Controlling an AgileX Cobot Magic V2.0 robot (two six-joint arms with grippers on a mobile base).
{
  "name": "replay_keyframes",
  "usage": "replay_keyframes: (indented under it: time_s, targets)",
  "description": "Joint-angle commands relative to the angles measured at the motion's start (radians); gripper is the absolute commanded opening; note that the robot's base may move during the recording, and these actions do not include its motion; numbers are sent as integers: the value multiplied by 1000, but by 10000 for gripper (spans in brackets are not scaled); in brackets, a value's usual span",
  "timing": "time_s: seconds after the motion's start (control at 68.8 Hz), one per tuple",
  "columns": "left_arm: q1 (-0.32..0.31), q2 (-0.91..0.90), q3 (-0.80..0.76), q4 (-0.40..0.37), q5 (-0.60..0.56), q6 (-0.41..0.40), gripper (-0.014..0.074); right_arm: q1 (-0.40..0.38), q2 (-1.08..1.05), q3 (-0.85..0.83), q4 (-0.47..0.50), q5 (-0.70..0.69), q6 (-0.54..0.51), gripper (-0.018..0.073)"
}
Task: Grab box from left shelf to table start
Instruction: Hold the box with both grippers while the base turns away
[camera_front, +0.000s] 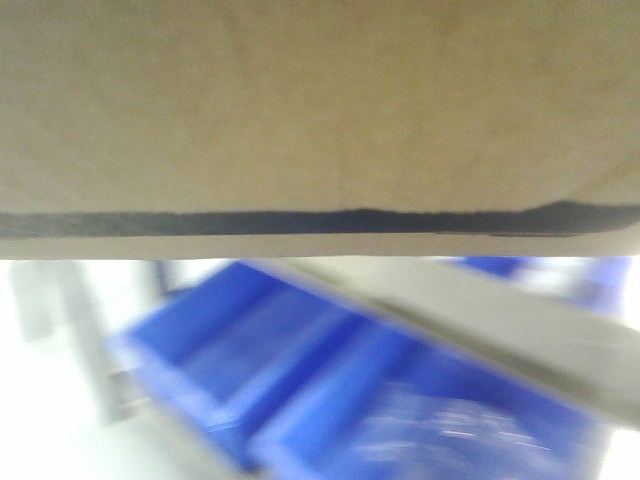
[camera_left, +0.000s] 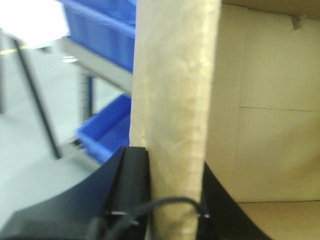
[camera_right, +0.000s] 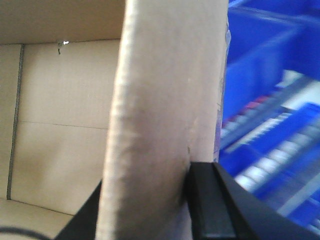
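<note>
One box, plain brown corrugated cardboard with a dark stripe along its lower edge, fills 9 to 3 o'clock in the front view, above blurred blue bins at 6. My two grippers each pinch an upright box wall: left gripper closed tight on one, right gripper on another.

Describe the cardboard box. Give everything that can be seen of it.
The box is plain, matte, brown corrugated cardboard. In the front view it is blurred and fills the upper half, with a dark band running near its lower edge. The wrist views look into its open interior: creased inner walls, no contents showing. The left gripper clamps one upright wall edge, and the right gripper clamps a wall on the other side. Nothing else is seen touching it. The blue bins lie behind it.
</note>
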Motion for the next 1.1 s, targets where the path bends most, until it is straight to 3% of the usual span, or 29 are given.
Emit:
replay_keyframes:
  time_s: [0.0, 1.09]
  targets:
    - [-7, 8, -37, 2, -203, -32, -93, -4, 20, -28, -49, -158, -2, 58]
    - [-7, 8, -37, 2, -203, -32, -93, -4, 20, -28, -49, -158, -2, 58]
